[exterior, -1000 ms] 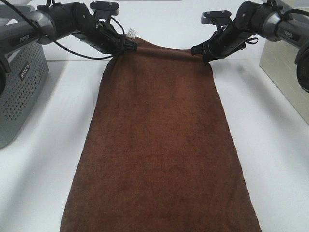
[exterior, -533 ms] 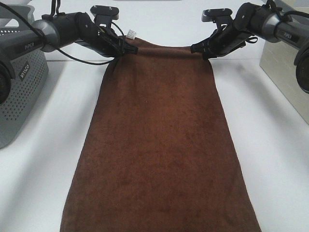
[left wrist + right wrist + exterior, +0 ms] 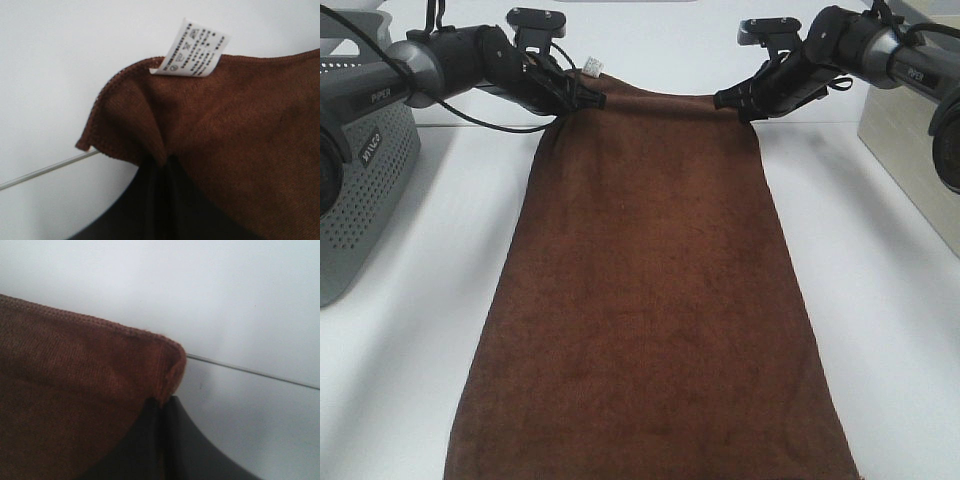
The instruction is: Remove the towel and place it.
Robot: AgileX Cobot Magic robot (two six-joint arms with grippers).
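White table [image 3: 410,350] across the whole view, grey perforated basket [image 3: 365,190] at the left edge with raised lettering on its side, pale beige box [image 3: 910,150] at the right edge, both standing on the table, well apart from each other
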